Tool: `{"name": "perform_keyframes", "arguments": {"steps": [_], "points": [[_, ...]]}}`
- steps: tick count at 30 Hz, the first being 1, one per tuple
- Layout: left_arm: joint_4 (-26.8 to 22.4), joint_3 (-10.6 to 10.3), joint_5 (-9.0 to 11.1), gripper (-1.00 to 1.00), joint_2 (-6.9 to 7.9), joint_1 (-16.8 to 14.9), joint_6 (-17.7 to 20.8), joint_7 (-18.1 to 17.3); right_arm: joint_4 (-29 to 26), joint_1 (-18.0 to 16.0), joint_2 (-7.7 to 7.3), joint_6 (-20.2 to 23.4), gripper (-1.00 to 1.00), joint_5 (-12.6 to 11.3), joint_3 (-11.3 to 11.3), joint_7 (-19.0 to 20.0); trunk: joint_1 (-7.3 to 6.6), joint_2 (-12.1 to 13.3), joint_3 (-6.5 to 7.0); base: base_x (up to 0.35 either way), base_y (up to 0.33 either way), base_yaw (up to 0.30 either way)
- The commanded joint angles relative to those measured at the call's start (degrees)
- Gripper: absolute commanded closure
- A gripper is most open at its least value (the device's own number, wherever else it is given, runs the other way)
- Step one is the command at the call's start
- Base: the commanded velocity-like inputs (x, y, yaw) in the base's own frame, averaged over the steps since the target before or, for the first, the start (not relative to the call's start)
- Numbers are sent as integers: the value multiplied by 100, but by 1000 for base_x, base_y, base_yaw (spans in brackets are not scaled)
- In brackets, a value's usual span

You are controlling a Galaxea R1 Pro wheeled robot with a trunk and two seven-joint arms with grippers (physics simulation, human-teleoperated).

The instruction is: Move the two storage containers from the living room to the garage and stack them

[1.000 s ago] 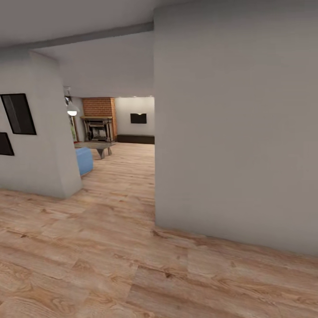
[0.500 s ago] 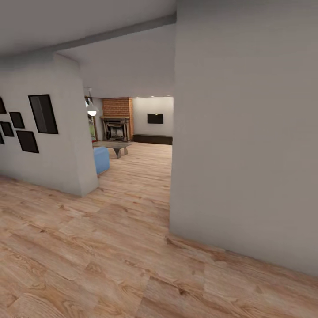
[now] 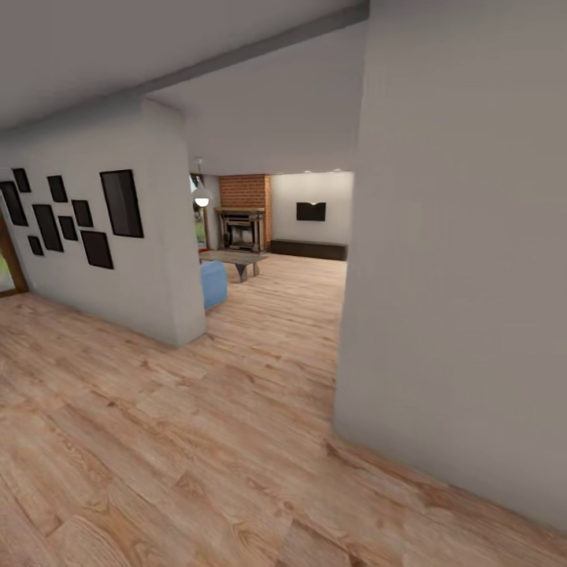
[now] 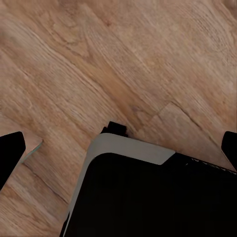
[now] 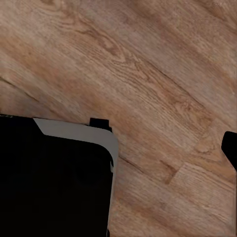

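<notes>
even, diffuse, shadowless light over the grey wall [image 3: 465, 260] and the wood-plank floor [image 3: 197, 441], which shows no glare. beyond the wall, the far room is brighter, lit by a glowing pendant lamp [image 3: 202, 198] and small ceiling spots to the right of the brick fireplace [image 3: 244, 209]. the ceiling nearer than the wall is dimmer. straight lines bow toward the head view's edges. far detail is soft; in both wrist views the plank grain [image 4: 98, 59] is slightly blurred, and the robot's base [image 5: 54, 182] is black, without detail.

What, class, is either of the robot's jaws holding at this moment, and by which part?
Nothing is held. In each wrist view the dark fingertips sit far apart at the picture's edges, with only wood floor and the robot's own base between them.
</notes>
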Motion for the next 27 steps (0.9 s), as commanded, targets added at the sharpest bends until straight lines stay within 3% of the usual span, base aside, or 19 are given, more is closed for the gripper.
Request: {"name": "perform_keyframes", "arguments": {"steps": [1, 15, 27], "points": [[4, -39, 39, -100, -2, -6, -17, 18, 17, -7, 1, -35, -100, -54, 49, -3, 4, -5, -9, 321, 0, 268], [4, -39, 39, -100, -2, -6, -16, 18, 17, -7, 0, -35, -100, -54, 49, -3, 4, -5, -9, 321, 0, 257], [4, -39, 39, -100, -2, -6, -16, 18, 17, -7, -2, -32, -100, -4, 85, 23, 4, -5, -9, 321, 0, 23]]}}
